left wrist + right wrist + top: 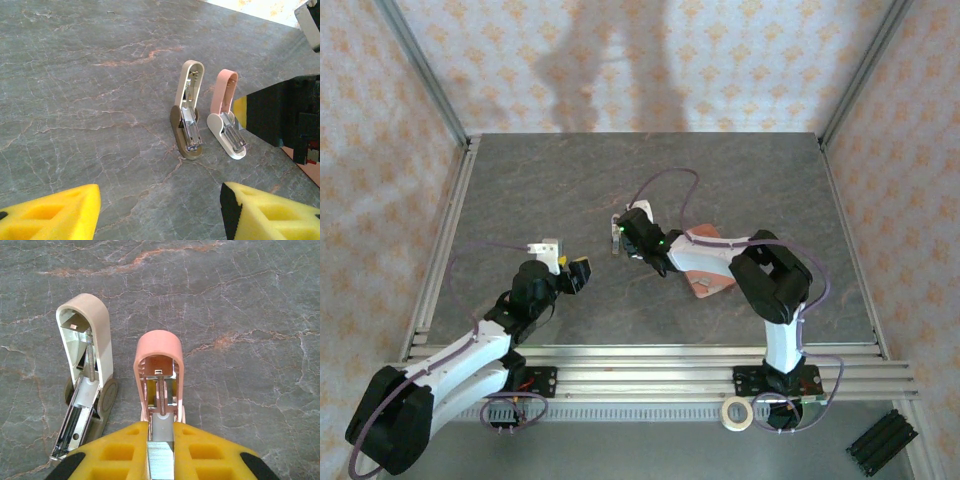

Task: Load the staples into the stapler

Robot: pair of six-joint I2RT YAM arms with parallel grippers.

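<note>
Right gripper (161, 434): pressed together on a thin silvery strip of staples (161, 462), pinched between the yellow pads so that the strip runs in line with the channel below it.
Stapler (159, 371): pink and white, lying on the table (260, 315) directly under the right gripper. Its lid is swung up and back, so the metal channel and its spring are exposed.
Why held so: the channel is narrow, so the strip probably only drops in if it stays parallel to it. That would explain coming in along the stapler's length and not across it.
Contact: whether the strip already touches the channel is hidden by the pads.
Left gripper (160, 210): spread and holding nothing, low over the table and facing both staplers but apart from them. It may be waiting to steady the stapler or just keeping clear; I cannot tell which.
Second stapler (87, 371): cream and brown, also open, just beside the pink one and seemingly not touching it.
Tray (712, 283): salmon-pink, lying under the right arm. Its contents are too small to make out.
Step in hand: seating the strip, which looks not yet done.
Risk: a slight tilt could jam the strip on the channel wall, and a sideways drift could nudge the cream stapler.
</note>
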